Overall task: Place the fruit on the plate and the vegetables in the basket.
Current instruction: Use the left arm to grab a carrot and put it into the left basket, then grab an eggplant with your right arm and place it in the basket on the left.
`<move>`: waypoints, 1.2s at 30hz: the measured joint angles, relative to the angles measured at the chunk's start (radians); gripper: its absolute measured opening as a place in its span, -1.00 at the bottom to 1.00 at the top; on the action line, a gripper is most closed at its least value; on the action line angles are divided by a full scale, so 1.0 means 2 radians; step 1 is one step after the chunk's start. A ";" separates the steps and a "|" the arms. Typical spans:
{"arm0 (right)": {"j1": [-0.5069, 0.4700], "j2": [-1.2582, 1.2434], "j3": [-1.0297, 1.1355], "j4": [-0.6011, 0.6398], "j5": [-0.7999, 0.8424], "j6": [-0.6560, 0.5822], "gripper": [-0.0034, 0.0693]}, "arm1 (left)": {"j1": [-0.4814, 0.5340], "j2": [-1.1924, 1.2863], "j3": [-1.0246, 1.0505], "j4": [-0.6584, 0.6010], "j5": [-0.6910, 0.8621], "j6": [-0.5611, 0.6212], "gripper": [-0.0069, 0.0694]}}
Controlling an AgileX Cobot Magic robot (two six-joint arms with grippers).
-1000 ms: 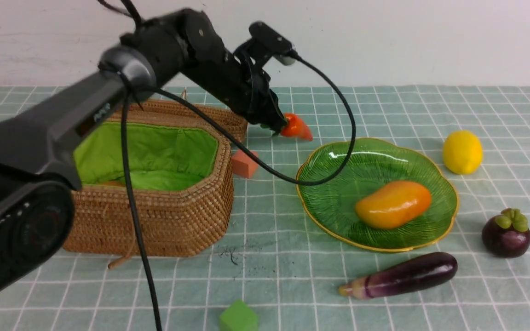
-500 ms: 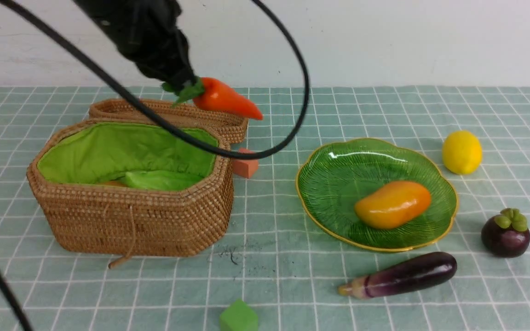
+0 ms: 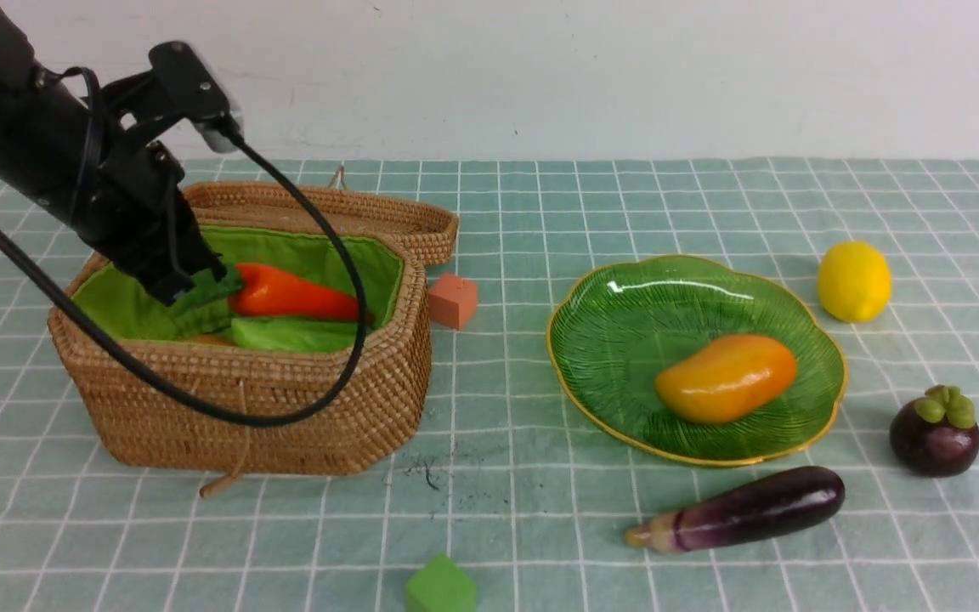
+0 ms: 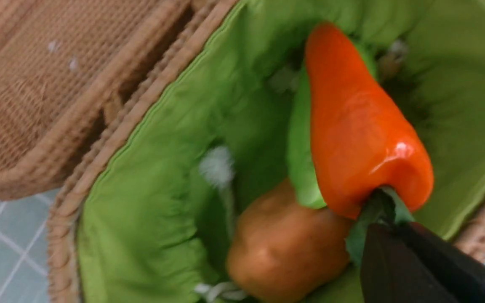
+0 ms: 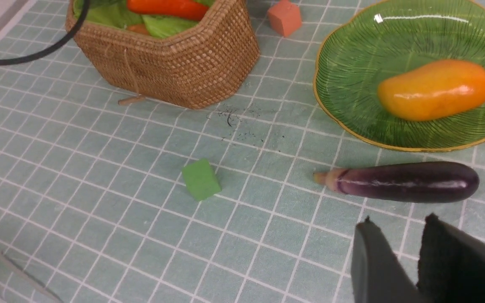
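Observation:
My left gripper [image 3: 189, 285] hangs over the open basket [image 3: 285, 408], shut on the green leaves of the orange carrot [image 3: 294, 293]. The carrot [image 4: 356, 122] lies low inside the green lining, above an orange-brown potato [image 4: 284, 244]. The mango [image 3: 726, 378] rests on the green plate [image 3: 617, 340]. On the cloth sit the lemon [image 3: 853, 280], the mangosteen [image 3: 936, 433] and the purple eggplant [image 3: 744, 510]. My right gripper [image 5: 398, 223] is open and empty, high above the cloth; it is out of the front view.
The basket's lid [image 3: 328, 212] lies folded back behind it. An orange-pink cube [image 3: 453, 300] sits between basket and plate, and a green cube [image 3: 440, 586] lies near the front edge. The left arm's black cable loops across the basket's front.
My left gripper has carried the carrot from behind the plate, up and leftward, then down into the basket. Nothing else on the cloth has moved.

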 joint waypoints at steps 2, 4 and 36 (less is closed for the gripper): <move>0.000 0.000 0.000 0.003 0.000 -0.002 -0.41 | 0.000 0.001 0.000 0.010 -0.012 -0.019 -0.54; 0.000 0.000 0.000 0.004 -0.001 -0.008 -0.41 | 0.000 0.001 0.000 0.024 -0.025 -0.051 -0.20; 0.000 0.260 -0.031 -0.027 -0.004 -0.045 -0.40 | -0.270 -0.412 0.313 0.104 -0.061 -0.496 -0.85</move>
